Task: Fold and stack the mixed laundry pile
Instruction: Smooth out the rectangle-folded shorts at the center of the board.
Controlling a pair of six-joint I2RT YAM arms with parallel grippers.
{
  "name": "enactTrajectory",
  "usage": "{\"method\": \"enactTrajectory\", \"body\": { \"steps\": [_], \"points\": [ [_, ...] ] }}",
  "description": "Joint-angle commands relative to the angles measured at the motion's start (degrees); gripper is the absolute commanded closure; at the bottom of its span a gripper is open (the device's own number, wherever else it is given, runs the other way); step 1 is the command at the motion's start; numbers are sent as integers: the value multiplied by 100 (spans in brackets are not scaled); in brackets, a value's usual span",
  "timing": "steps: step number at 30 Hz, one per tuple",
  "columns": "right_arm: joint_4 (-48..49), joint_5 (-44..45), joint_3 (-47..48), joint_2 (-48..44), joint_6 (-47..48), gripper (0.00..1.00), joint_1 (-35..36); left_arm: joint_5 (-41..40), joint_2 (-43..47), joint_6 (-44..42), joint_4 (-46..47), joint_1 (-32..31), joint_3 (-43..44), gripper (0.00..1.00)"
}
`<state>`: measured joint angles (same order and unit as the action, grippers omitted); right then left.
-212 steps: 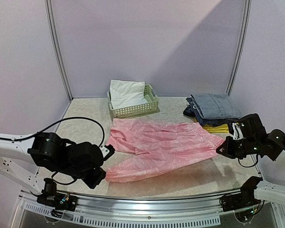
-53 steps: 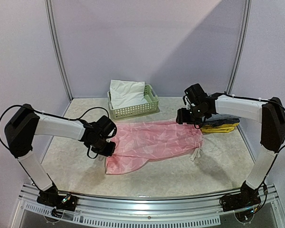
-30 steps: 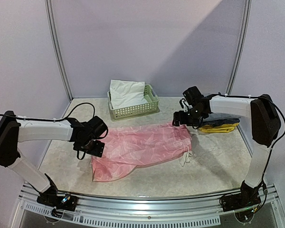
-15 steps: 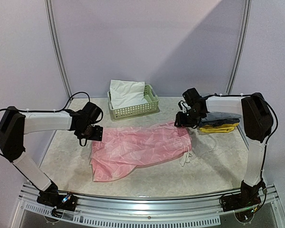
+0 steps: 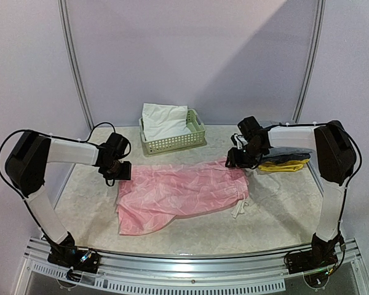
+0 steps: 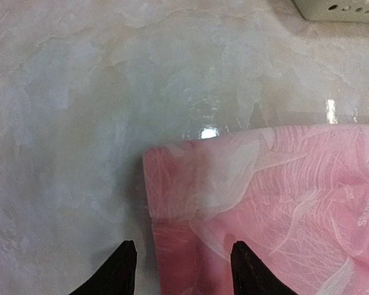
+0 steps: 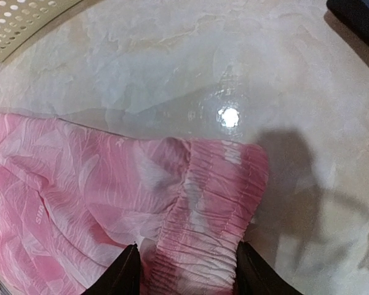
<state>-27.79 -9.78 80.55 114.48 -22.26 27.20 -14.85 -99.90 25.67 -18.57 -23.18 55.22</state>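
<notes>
The pink garment [image 5: 178,190] lies spread flat mid-table, its drawstring ties [image 5: 238,208] hanging off its right end. My left gripper [image 5: 118,174] is at its far left corner. In the left wrist view the left gripper [image 6: 179,270] is open, one finger on the bare table and the other on the pink cloth [image 6: 264,203]. My right gripper [image 5: 234,161] is at the far right end. Seen from its wrist, the right gripper [image 7: 184,270] is open, straddling the gathered waistband [image 7: 215,203]. The white piece [image 5: 163,120] sits in the basket.
The pale green lattice basket [image 5: 172,145] stands at the back centre; its corner shows in the left wrist view [image 6: 338,9] and the right wrist view [image 7: 18,24]. Folded dark blue and yellow clothes [image 5: 283,158] lie at the right, close behind my right gripper.
My left gripper has moved back along the cloth's left edge to its far corner, and its jaws have widened. The right gripper has stayed at the waistband, its jaws wider too.
</notes>
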Motion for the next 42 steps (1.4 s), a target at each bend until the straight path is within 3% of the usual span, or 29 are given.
{"method": "enactTrajectory", "body": {
  "steps": [1, 5, 10, 20, 34, 42],
  "points": [
    [48, -196, -219, -318, -61, 46, -22, 220, -275, -173, 491, 85, 68, 49],
    [115, -251, -434, -379, -109, 46, -17, 109, -484, -274, 527, 94, 183, 59],
    [94, -244, -496, -395, -112, 46, -15, 92, -581, -308, 591, 94, 290, 83],
    [80, -227, -540, -448, -147, 47, -15, -146, -225, -519, 383, 48, 363, 100],
    [-37, 58, -635, -652, -189, 47, -16, 16, -106, -744, -34, -1, 1236, 100],
    [-59, 316, -733, -844, -287, 46, -13, -347, -422, -835, 395, 24, 1590, 100]
  ]
}}
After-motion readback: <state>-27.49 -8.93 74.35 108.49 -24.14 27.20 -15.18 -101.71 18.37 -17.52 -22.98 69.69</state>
